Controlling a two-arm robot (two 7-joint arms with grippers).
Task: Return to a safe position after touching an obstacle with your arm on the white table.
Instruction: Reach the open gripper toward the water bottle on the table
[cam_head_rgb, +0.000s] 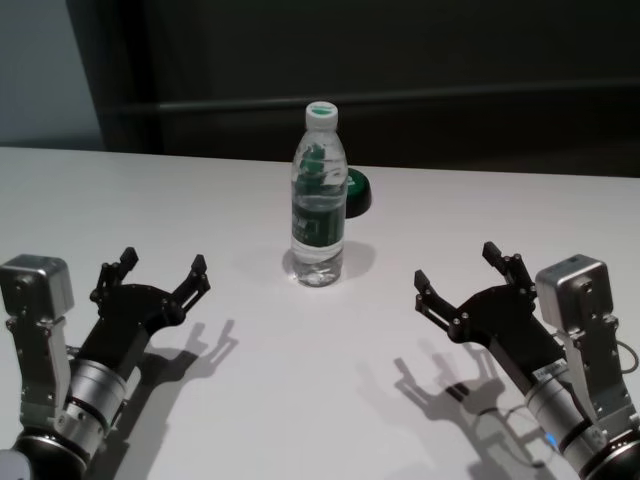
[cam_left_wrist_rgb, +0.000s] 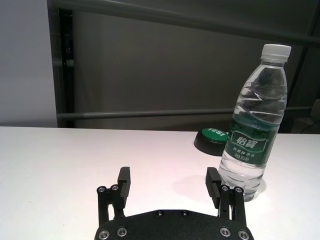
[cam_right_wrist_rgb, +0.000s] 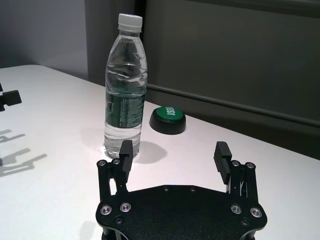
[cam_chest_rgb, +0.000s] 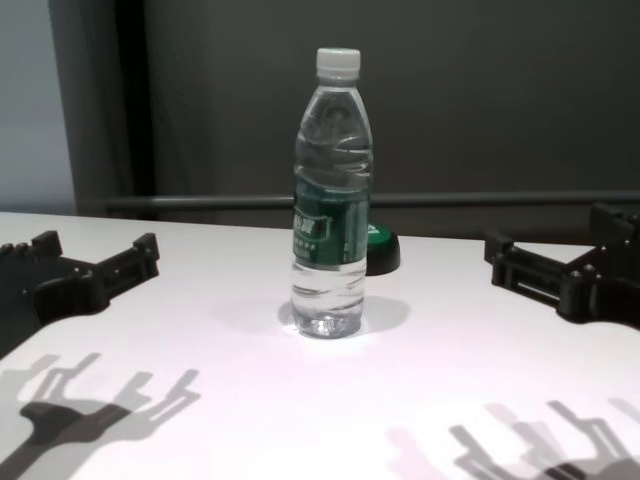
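The obstacle, a clear water bottle (cam_head_rgb: 319, 195) with a white cap and dark green label, stands upright mid-table on the white table (cam_head_rgb: 320, 400). It also shows in the left wrist view (cam_left_wrist_rgb: 254, 125), the right wrist view (cam_right_wrist_rgb: 125, 90) and the chest view (cam_chest_rgb: 332, 195). My left gripper (cam_head_rgb: 162, 270) is open and empty at the near left, apart from the bottle; it shows too in the left wrist view (cam_left_wrist_rgb: 169, 185) and chest view (cam_chest_rgb: 95, 255). My right gripper (cam_head_rgb: 458, 268) is open and empty at the near right, also in the right wrist view (cam_right_wrist_rgb: 174, 155) and chest view (cam_chest_rgb: 550, 255).
A low black-and-green round object (cam_head_rgb: 357, 193) sits just behind and right of the bottle, seen also in the wrist views (cam_left_wrist_rgb: 211, 140) (cam_right_wrist_rgb: 168, 120). A dark wall with a horizontal rail (cam_chest_rgb: 500, 200) lies beyond the table's far edge.
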